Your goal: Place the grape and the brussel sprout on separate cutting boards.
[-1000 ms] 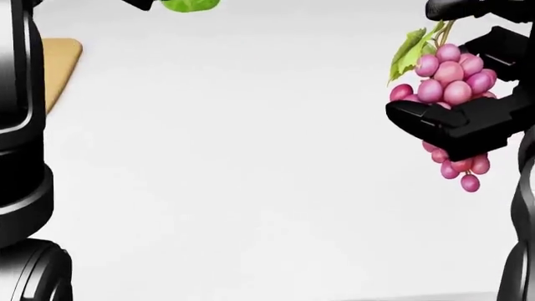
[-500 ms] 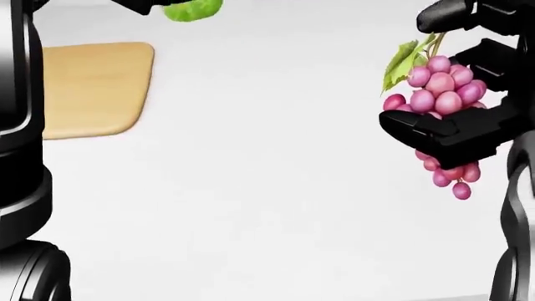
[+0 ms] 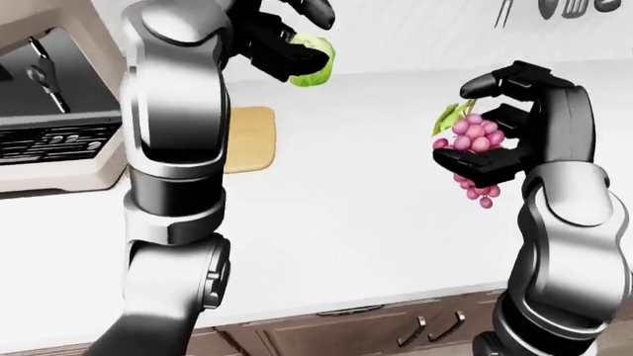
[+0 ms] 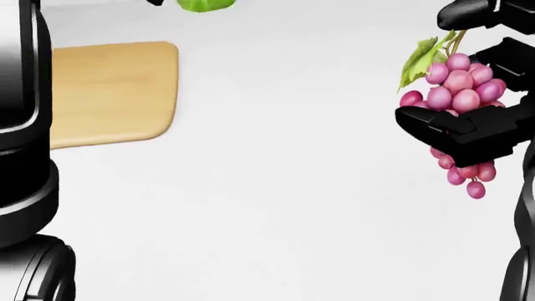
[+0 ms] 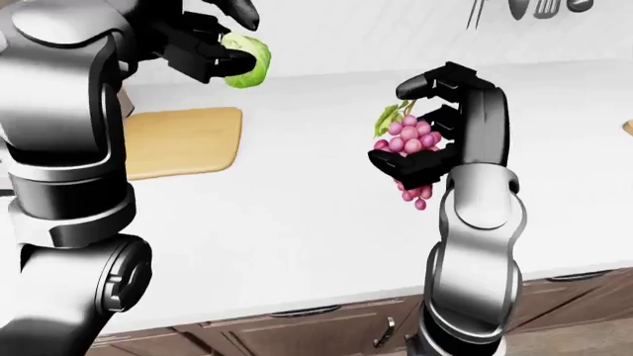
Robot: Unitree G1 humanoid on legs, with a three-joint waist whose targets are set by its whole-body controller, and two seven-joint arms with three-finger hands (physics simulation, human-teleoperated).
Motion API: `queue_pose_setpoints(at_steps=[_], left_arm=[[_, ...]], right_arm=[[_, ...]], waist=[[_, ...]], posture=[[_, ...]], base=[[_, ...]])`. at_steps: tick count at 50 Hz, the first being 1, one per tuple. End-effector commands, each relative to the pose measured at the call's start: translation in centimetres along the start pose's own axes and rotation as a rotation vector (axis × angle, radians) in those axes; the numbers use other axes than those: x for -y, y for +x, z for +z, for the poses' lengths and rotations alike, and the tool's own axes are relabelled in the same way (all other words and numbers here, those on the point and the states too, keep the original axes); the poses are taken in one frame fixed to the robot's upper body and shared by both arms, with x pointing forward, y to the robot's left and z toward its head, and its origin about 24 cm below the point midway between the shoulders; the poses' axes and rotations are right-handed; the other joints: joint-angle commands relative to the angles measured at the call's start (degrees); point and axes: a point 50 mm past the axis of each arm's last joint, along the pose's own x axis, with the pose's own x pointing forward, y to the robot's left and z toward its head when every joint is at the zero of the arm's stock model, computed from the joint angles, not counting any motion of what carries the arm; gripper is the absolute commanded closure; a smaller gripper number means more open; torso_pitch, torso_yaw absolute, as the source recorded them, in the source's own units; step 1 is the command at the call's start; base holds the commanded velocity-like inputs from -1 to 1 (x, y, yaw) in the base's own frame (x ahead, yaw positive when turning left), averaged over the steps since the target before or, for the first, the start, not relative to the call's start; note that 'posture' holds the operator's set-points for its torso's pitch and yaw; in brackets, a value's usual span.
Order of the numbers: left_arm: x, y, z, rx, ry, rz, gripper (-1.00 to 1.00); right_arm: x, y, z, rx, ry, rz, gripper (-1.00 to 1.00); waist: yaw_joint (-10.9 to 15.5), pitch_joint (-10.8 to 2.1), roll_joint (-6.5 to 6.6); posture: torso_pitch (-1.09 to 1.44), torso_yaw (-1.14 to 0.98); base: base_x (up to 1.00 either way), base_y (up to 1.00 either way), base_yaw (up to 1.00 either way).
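Note:
A pink grape bunch with a green leaf hangs in my right hand, whose black fingers are shut round it above the white counter. High at the upper left, my left hand is shut on the green brussel sprout. A tan cutting board lies flat on the counter at the left, below and left of the sprout. My left arm hides part of the board in the left-eye view. No board shows fully.
The white counter runs to a lower edge with brown drawers beneath. A beige appliance stands at the far left. Utensils hang on the wall at the top right. A small tan corner shows at the right edge.
The whole picture has shifted right, so the camera has moved: the cutting board shows far more than before. Both hands keep their hold.

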Motion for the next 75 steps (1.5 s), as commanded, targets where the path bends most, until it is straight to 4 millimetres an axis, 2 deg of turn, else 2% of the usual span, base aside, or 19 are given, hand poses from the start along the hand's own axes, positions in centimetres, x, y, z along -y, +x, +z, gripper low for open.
queue_pose_setpoints(at_steps=[1, 3, 5, 6, 7, 8, 9, 10, 11, 12, 14, 15, 16, 17, 18, 25, 33, 57, 75], left_arm=[[-1.4, -0.9, 1.8, 0.078, 0.017, 0.065, 0.41], [-1.4, -0.9, 1.9, 0.078, 0.016, 0.067, 0.42], [-1.4, -0.9, 1.8, 0.079, 0.017, 0.067, 0.41], [-1.4, -0.9, 1.8, 0.078, 0.016, 0.068, 0.41], [-1.4, -0.9, 1.8, 0.078, 0.016, 0.067, 0.42], [-1.5, -0.9, 1.8, 0.078, 0.016, 0.068, 0.42], [-1.5, -1.0, 1.9, 0.079, 0.015, 0.068, 0.42], [-1.5, -1.0, 1.9, 0.079, 0.016, 0.068, 0.43], [-1.5, -1.0, 1.9, 0.079, 0.016, 0.068, 0.42], [-1.5, -0.9, 1.9, 0.079, 0.017, 0.068, 0.42], [-1.5, -0.9, 2.0, 0.08, 0.017, 0.068, 0.42], [-1.5, -0.9, 2.0, 0.08, 0.017, 0.067, 0.42], [-1.4, -0.9, 1.9, 0.079, 0.018, 0.067, 0.41], [-1.4, -0.9, 1.9, 0.079, 0.017, 0.067, 0.41], [-1.4, -0.9, 1.9, 0.079, 0.018, 0.066, 0.42], [-1.4, -0.7, 1.7, 0.075, 0.02, 0.068, 0.43], [-1.1, 0.0, 1.2, 0.059, 0.031, 0.065, 0.44], [-2.0, 6.4, -3.9, -0.086, 0.024, 0.13, 0.49], [-2.3, 7.5, -6.5, -0.19, 0.015, 0.189, 0.51]], right_arm=[[0.4, -0.4, 2.2, 0.13, 0.013, -0.022, 1.0], [0.4, -0.4, 2.2, 0.128, 0.013, -0.022, 1.0], [0.3, -0.5, 2.2, 0.128, 0.016, -0.016, 1.0], [0.3, -0.5, 2.2, 0.126, 0.017, -0.017, 1.0], [0.3, -0.5, 2.1, 0.125, 0.017, -0.016, 1.0], [0.3, -0.5, 2.1, 0.125, 0.017, -0.015, 1.0], [0.3, -0.5, 2.2, 0.126, 0.017, -0.016, 1.0], [0.4, -0.5, 2.2, 0.127, 0.018, -0.019, 1.0], [0.3, -0.5, 2.2, 0.126, 0.014, -0.019, 1.0], [0.3, -0.5, 2.1, 0.124, 0.013, -0.017, 1.0], [0.3, -0.5, 2.1, 0.124, 0.014, -0.017, 1.0], [0.4, -0.5, 2.2, 0.125, 0.016, -0.018, 1.0], [0.4, -0.5, 2.2, 0.125, 0.017, -0.02, 1.0], [0.5, -0.5, 2.2, 0.124, 0.019, -0.021, 1.0], [0.5, -0.5, 2.1, 0.124, 0.02, -0.021, 1.0], [0.6, -0.5, 2.3, 0.129, 0.025, -0.022, 1.0], [0.7, -0.5, 2.2, 0.13, 0.029, -0.025, 1.0], [0.6, -0.3, 2.0, 0.131, 0.034, -0.027, 1.0], [0.6, -0.2, 1.9, 0.131, 0.035, -0.027, 1.0]], waist=[[0.7, -2.44, -1.93], [0.5, -2.78, -1.81], [0.5, -2.22, -0.84], [2.7, -1.54, -2.17], [1.8, -0.86, 2.05], [0.6, -0.37, 4.54], [0.8, -0.83, 7.33], [1.4, -2.56, 8.3], [-0.5, -1.45, 6.78], [1.1, -0.26, 3.38], [1.1, 0.68, -0.48], [1.2, 0.55, -3.08], [0.0, 0.17, -3.19], [0.4, 0.66, -0.99], [0.5, 0.58, -0.33], [0.8, -0.55, -0.42], [1.0, -0.73, -0.61], [1.0, -1.63, 0.59], [0.8, -1.94, 0.58]], posture=[[0.0, 0.0], [0.0, 0.0], [0.0, 0.0], [0.0, 0.0], [0.0, 0.0], [0.0, 0.0], [0.0, 0.0], [0.0, 0.0], [0.0, 0.0], [0.0, 0.0], [0.0, 0.0], [0.0, 0.0], [0.0, 0.0], [0.0, 0.0], [0.0, 0.0], [0.0, 0.0], [0.0, 0.0], [0.0, 0.0], [0.0, 0.0]], base=[[0.0, 0.53, 0.0], [0.0, 0.53, 0.0], [0.0, 0.71, 0.0], [0.0, 0.0, 1.0], [0.0, 0.0, 1.0], [0.0, 0.0, 1.0], [0.0, 0.0, 1.0], [0.0, 0.0, 1.0], [0.0, 1.0, 0.0], [0.0, 0.85, 0.0], [0.0, 0.68, 0.0], [0.0, 0.49, 0.0], [0.0, 0.22, 0.0], [0.0, 0.0, 0.0], [0.0, 0.0, 0.0], [0.0, 0.0, 0.0], [0.0, 0.0, 0.0], [0.0, 0.0, 0.0], [0.0, 0.0, 0.0]])
